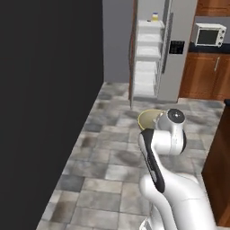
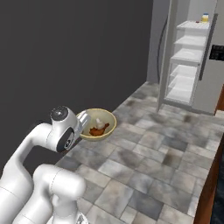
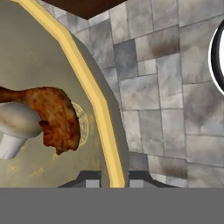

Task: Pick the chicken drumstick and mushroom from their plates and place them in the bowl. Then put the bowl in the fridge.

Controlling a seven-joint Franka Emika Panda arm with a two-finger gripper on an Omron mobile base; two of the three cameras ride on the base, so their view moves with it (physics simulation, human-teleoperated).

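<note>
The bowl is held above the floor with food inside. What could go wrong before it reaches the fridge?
1. The gripper pinches only the thin rim of the bowl, so the bowl may tilt or slip.
2. The chicken drumstick and mushroom lie loose inside; a tilt could spill them onto the tiled floor.
3. The fridge shelves look narrow, so the wide bowl might bump an edge.

The white arm hides the near half of the round tan-yellow bowl (image 1: pixel 149 117); the hand view's left edge crops the pale mushroom (image 3: pixel 15 124) and glossy orange-brown drumstick (image 3: pixel 54 116).
</note>
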